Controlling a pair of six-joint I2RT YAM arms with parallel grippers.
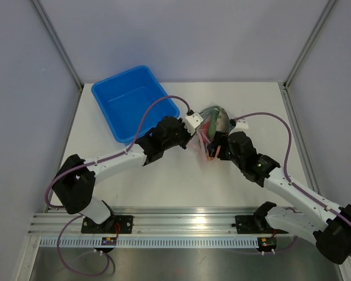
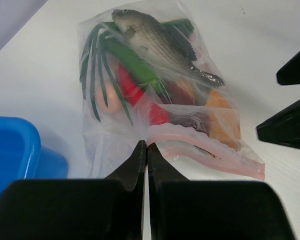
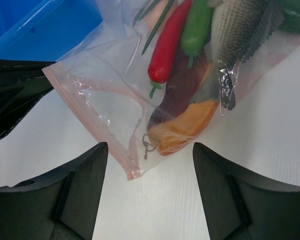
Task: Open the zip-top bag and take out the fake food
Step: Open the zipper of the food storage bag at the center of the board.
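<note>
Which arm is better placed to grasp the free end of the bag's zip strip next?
Right. The right gripper is open, with a corner of the zip strip on the zip-top bag between its fingers. The left gripper is shut, apparently pinching the bag's edge.

White table [image 1: 164, 187], seemingly pale-grey walls [image 1: 23, 88]

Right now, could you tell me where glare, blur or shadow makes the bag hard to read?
Top external: even light, no glare, but the bag is small and half hidden by the arms. Left wrist: fish sharp, white glints on the creases, the near fingers a featureless black. Right wrist: glare by the fish tail, the tub soft.
</note>
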